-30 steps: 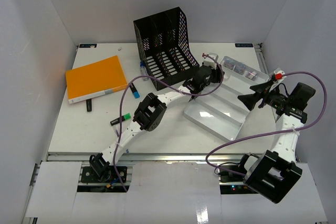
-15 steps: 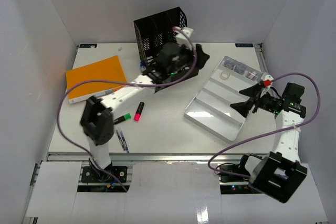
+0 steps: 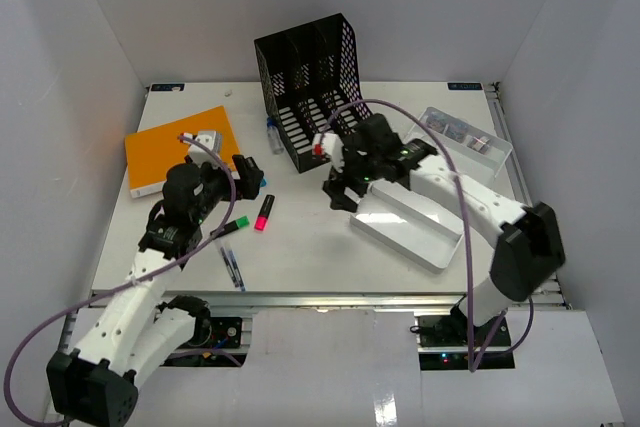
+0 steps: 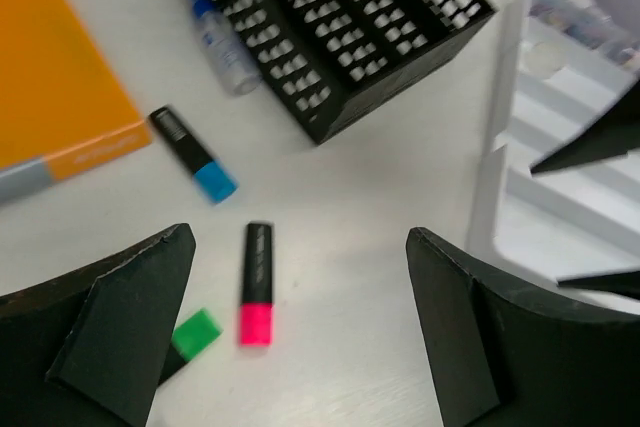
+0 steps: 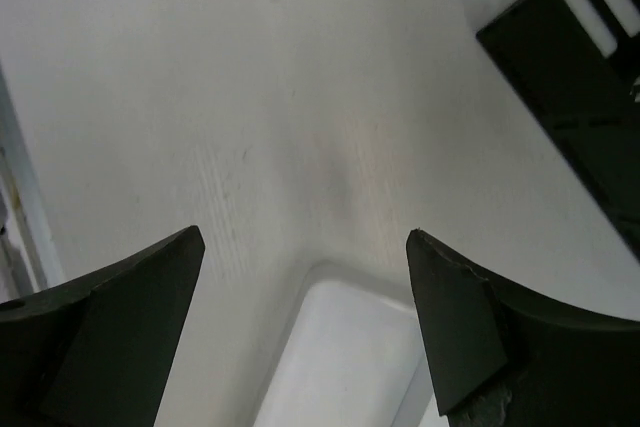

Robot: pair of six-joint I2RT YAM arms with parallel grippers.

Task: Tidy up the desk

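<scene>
Above the desk [image 3: 310, 239], left tool [image 4: 300, 235] and right tool [image 5: 305, 237] angle downward, spread.

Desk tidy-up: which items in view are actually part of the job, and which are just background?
Job:
desk, pink highlighter, green highlighter, blue highlighter, pen, small bottle, orange notebook, black file rack, white tray.

Background:
white enclosure walls, small bits already in the tray's far compartment.

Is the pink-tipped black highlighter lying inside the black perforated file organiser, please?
No, the pink-tipped black highlighter lies on the bare white desk, clear of the black perforated file organiser.
</scene>
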